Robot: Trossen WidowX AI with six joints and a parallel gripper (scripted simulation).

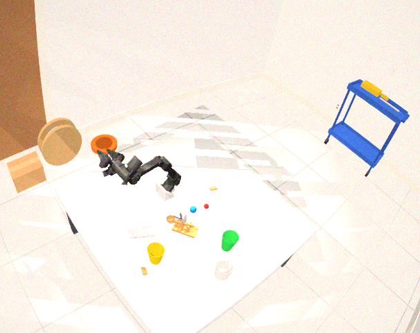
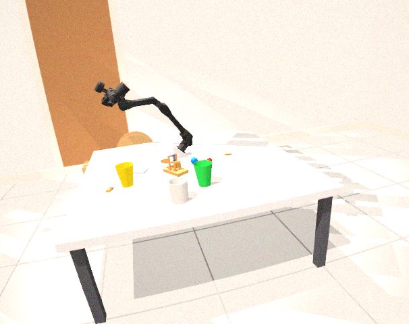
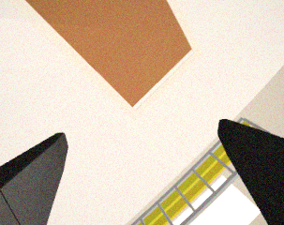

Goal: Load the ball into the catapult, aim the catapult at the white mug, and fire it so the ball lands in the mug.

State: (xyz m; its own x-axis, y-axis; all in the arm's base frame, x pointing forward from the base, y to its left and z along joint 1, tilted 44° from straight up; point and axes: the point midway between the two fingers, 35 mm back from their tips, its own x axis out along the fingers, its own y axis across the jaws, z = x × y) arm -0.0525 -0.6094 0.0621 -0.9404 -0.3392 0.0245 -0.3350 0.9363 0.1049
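My gripper (image 1: 102, 152) (image 3: 143, 132) is open and empty, raised high beyond the table's back left edge, well away from everything on the table. The orange wooden catapult (image 1: 185, 230) (image 2: 175, 171) stands mid-table, its round cup (image 1: 170, 218) at the left end; no ball shows in it. A blue ball (image 1: 193, 209) (image 2: 194, 160) lies just behind the catapult, with a smaller red ball (image 1: 206, 206) (image 2: 209, 160) to its right. The white mug (image 1: 223, 270) (image 2: 179, 192) stands upright near the front edge.
A green cup (image 1: 229, 241) (image 2: 203, 174) stands behind the mug, and a yellow cup (image 1: 155, 254) (image 2: 125, 175) stands at the left. Small orange blocks (image 1: 143, 270) (image 1: 213, 188) and a flat white plate (image 1: 141, 232) lie on the table. A blue cart (image 1: 357, 143) stands far right.
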